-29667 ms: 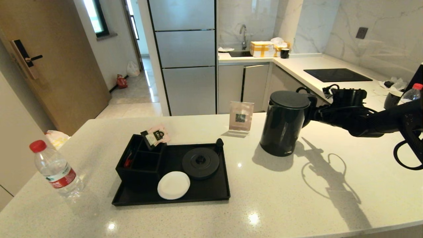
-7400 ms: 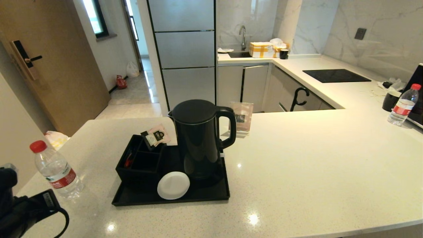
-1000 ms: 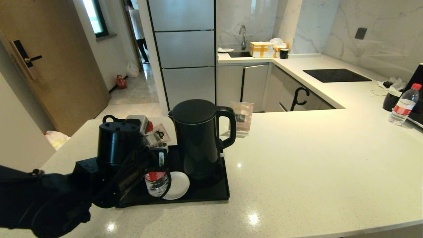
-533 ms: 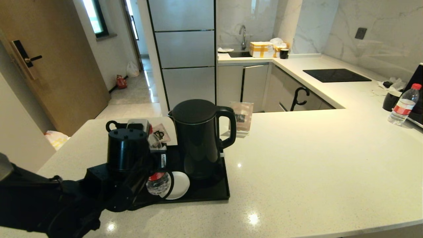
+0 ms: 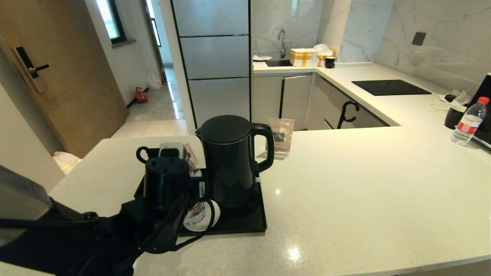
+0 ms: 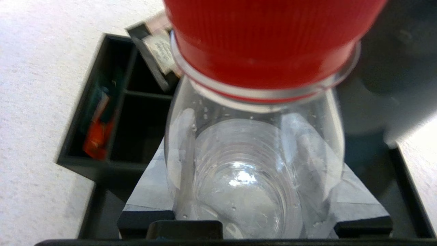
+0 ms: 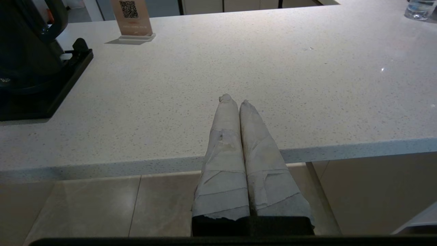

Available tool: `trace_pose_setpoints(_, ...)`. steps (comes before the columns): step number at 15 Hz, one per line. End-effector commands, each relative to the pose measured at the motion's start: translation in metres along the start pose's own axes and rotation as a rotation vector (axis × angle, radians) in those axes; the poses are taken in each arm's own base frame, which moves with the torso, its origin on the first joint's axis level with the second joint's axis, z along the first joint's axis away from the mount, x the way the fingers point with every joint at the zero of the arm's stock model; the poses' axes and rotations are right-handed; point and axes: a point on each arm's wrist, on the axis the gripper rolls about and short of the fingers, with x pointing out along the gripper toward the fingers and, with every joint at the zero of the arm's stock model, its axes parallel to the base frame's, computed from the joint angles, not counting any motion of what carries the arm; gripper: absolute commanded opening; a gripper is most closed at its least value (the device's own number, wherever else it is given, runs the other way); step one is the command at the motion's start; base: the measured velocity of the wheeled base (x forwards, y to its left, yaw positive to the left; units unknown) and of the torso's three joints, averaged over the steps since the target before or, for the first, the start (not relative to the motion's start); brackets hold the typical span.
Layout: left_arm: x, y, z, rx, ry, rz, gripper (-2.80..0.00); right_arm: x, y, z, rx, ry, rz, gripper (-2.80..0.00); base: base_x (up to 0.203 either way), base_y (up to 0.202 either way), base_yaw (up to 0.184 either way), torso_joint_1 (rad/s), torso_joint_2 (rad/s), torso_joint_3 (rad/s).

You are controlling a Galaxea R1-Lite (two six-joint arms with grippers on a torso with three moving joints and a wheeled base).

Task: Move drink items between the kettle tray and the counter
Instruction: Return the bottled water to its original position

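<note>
My left gripper [image 5: 190, 203] is shut on the clear water bottle [image 5: 195, 215], which is upright with its red cap [image 6: 269, 37] close to the wrist camera. Taped fingers [image 6: 181, 150] press on both sides of the bottle's body [image 6: 252, 177]. The bottle's bottom is over the white disc [image 5: 215, 214] at the front of the black kettle tray [image 5: 245, 230]; I cannot tell if it touches. The black kettle [image 5: 229, 161] stands on the tray right beside it. The divided box [image 6: 112, 112] is next to the bottle. My right gripper [image 7: 234, 100] is shut and empty at the counter's [image 5: 345, 184] front edge.
A second water bottle [image 5: 468, 122] and a small black mug [image 5: 454, 116] stand at the far right. A QR sign stand [image 5: 281, 140] sits behind the kettle. The black hob [image 5: 389, 87] lies on the back counter.
My left arm has carried the bottle to the right, from the counter left of the divided box to over the white disc, closer to the kettle. The right arm has moved too.
</note>
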Motion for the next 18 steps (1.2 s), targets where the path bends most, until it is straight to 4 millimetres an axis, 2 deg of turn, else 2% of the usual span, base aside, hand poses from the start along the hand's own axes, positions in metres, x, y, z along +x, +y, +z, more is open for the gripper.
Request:
trace_pose_setpoints(1, -0.002, -0.003, -0.002, 0.002, 0.0, -0.003, -2.8, 0.0, 0.0, 0.0, -0.001, 0.003, 0.0, -2.8, 0.0, 0.0, 0.0, 0.0, 0.0, 0.0)
trace_pose_setpoints(4, 0.001, -0.004, -0.006, -0.002, -0.008, 0.008, -2.8, 0.0, 0.0, 0.0, -0.001, 0.004, 0.001, -2.8, 0.0, 0.0, 0.0, 0.0, 0.0, 0.0)
trace_pose_setpoints(6, 0.012, -0.01, -0.021, 0.007, -0.004, 0.031, -2.8, 0.0, 0.0, 0.0, -0.001, 0.004, 0.001, -2.8, 0.0, 0.0, 0.0, 0.0, 0.0, 0.0)
trace_pose_setpoints(12, 0.014, -0.011, -0.025, 0.003, -0.016, 0.039, -2.8, 0.0, 0.0, 0.0, -0.002, 0.003, 0.001, -2.8, 0.0, 0.0, 0.0, 0.0, 0.0, 0.0)
trace_pose_setpoints(13, 0.015, -0.01, -0.033, 0.013, -0.005, 0.052, -2.8, 0.0, 0.0, 0.0, -0.002, 0.003, 0.001, -2.8, 0.0, 0.0, 0.0, 0.0, 0.0, 0.0)
trace_pose_setpoints(18, 0.017, -0.011, -0.032, 0.01, -0.015, 0.054, -2.8, 0.0, 0.0, 0.0, -0.002, 0.003, 0.001, -2.8, 0.0, 0.0, 0.0, 0.0, 0.0, 0.0)
